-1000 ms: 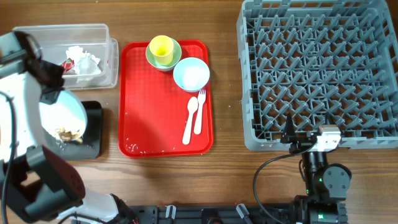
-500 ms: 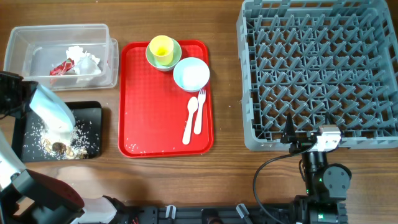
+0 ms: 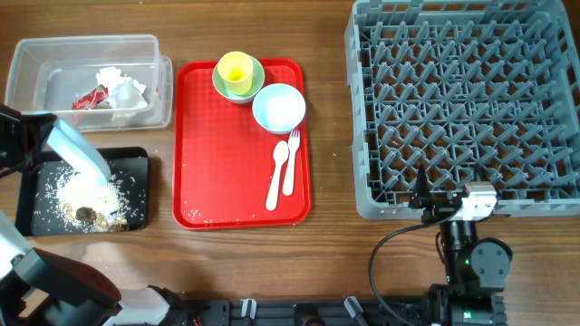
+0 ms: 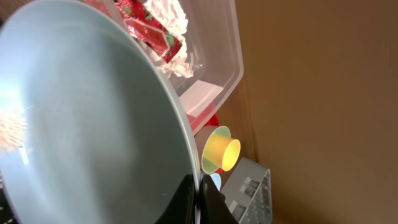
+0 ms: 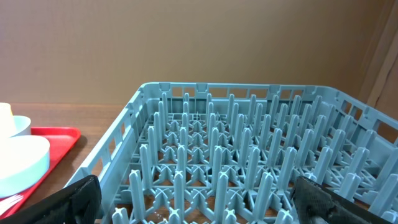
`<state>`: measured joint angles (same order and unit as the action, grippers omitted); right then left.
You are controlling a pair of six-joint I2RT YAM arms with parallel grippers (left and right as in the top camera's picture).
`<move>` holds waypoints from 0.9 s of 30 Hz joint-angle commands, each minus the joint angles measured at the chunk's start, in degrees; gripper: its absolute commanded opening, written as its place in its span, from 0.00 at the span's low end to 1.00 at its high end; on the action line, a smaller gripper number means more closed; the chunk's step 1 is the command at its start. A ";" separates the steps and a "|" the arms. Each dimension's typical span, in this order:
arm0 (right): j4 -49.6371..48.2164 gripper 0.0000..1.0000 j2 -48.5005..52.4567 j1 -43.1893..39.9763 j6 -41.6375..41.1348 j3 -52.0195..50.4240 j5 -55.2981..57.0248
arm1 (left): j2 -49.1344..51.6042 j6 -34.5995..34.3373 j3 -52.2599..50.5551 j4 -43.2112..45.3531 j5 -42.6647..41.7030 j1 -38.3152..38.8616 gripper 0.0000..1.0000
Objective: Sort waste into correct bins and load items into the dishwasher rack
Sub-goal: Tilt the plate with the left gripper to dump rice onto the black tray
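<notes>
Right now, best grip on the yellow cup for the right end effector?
Probably from straight above: pinch the yellow cup at its rim, straddling the wall. It stands upright, mouth up, nested in the pale green bowl, which covers its lower sides.

pale blue plate [image 3: 78, 156] tilted over black tray [image 3: 138, 161], scraps [image 3: 86, 215] in tray, napkin [image 3: 122, 86] in clear tub [image 3: 86, 41]

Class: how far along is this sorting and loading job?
Done: crumpled white napkin and red-and-clear wrapper lie in the clear plastic tub. In hand: left gripper tips the pale blue round plate over the black tray, where brown scraps lie. Left: grey lattice rack holds nothing; dishes on the flat red tray await loading.
</notes>
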<state>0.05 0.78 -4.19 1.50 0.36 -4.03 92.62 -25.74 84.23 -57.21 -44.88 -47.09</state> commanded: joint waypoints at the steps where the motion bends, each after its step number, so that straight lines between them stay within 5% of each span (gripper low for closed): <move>1: -0.11 1.00 -0.35 -0.17 -0.13 -0.04 0.50 | -0.33 2.78 0.85 0.63 -0.11 -0.66 0.04; 11: -0.11 1.00 -0.35 -0.17 -0.15 -0.04 0.50 | -0.11 2.19 0.85 -2.69 -4.20 -2.01 0.04; 14: -0.13 1.00 -0.31 -0.17 -0.15 -0.04 0.50 | 0.02 0.26 0.85 0.31 4.50 -2.19 0.04; 19: -0.13 1.00 -0.24 -0.17 -0.15 -0.04 0.50 | -0.63 4.74 0.85 -7.65 -12.83 -2.82 0.04; 21: -0.11 1.00 -0.24 -0.17 -0.15 -0.04 0.50 | -1.14 5.42 0.87 -3.17 -10.27 -2.54 0.04; 27: -0.13 1.00 -0.24 -0.17 -0.13 -0.04 0.50 | -2.84 6.10 0.87 -15.45 -12.39 0.81 0.04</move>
<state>0.05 0.78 -4.19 1.50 0.36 -4.03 92.44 -21.71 84.73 -69.25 -54.19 -48.99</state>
